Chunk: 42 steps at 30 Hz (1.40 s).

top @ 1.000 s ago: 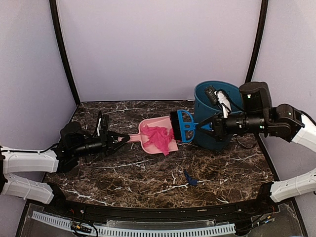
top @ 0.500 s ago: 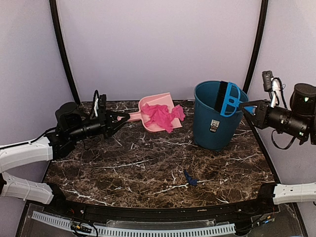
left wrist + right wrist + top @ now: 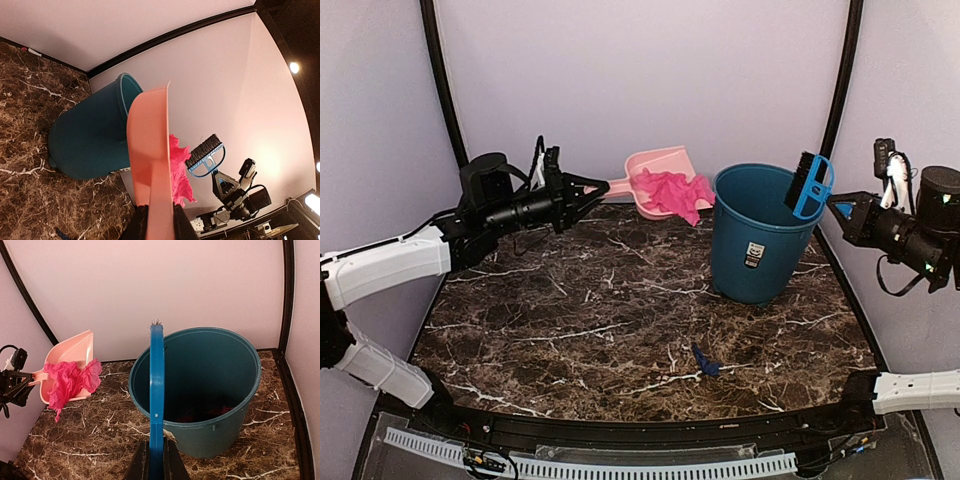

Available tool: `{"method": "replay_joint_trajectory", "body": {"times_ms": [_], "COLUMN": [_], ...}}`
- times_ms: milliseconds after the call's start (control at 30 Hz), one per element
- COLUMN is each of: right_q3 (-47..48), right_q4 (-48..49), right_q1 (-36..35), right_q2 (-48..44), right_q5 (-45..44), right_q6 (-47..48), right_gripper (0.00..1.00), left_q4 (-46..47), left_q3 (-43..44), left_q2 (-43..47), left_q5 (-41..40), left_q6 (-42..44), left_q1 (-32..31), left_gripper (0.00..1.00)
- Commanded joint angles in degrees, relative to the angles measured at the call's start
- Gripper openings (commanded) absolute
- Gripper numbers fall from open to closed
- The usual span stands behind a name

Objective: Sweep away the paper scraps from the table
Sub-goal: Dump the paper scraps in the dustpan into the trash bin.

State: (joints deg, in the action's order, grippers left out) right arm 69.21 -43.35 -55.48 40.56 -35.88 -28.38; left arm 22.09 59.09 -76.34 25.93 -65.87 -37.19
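Magenta paper scraps (image 3: 672, 190) lie bunched in the pale-pink dustpan (image 3: 655, 160), held above the table (image 3: 570, 320) just beside the teal bin (image 3: 757, 235) (one blue scrap (image 3: 706, 362) lies on the marble near the front). The left gripper (image 3: 598, 186) is clenched on the dustpan's handle. The right gripper (image 3: 835, 207) clamps the blue hand brush (image 3: 808, 186) at the bin's rim.

No text, brand or number can be read anywhere. The bin (image 3: 760, 225) carries a small pale label (image 3: 753, 255) on its outer wall, lower than the brush (image 3: 808, 186) and toward the near edge. Its print is too small and blurred to make out.
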Motion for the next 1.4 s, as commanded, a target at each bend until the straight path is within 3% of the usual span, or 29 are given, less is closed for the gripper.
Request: {"method": "replay_joint_trajectory", "body": {"times_ms": [0, 233, 633, 867, 1367], "right_q3": [0.1, -0.6, -1.2, -1.3, -1.1], "right_q4": [1.8, 1.7, 1.1, 2.6, 4.1], "right_q1": [-0.2, -0.2, -0.3, -0.3, -0.2], "right_q2": [-0.7, -1.8, -3.5, -5.5, -3.5], "right_q5": [-2.6, -3.4, -2.9, -0.4, 2.2], "right_q6": [-0.6, -0.4, 0.0, 1.4, 4.1], "right_gripper": [0.0, 0.0, 0.0, 0.0, 0.0], "left_q4": [-0.2, -0.8, -17.9, -20.3, -21.7], "left_q3": [8.8, 22.8, 58.8, 65.1, 70.2], "left_q2": [-6.2, -18.9, -41.9, -45.5, -45.7], "left_q5": [1.2, 4.0, 1.2, -5.6, -12.7], "left_q6": [0.0, -0.2, 21.6, 34.7, 64.2], "left_q1": [-0.6, -1.5, -6.8, -8.6, -10.6], "left_gripper": [0.0, 0.0, 0.0, 0.0, 0.0]}}
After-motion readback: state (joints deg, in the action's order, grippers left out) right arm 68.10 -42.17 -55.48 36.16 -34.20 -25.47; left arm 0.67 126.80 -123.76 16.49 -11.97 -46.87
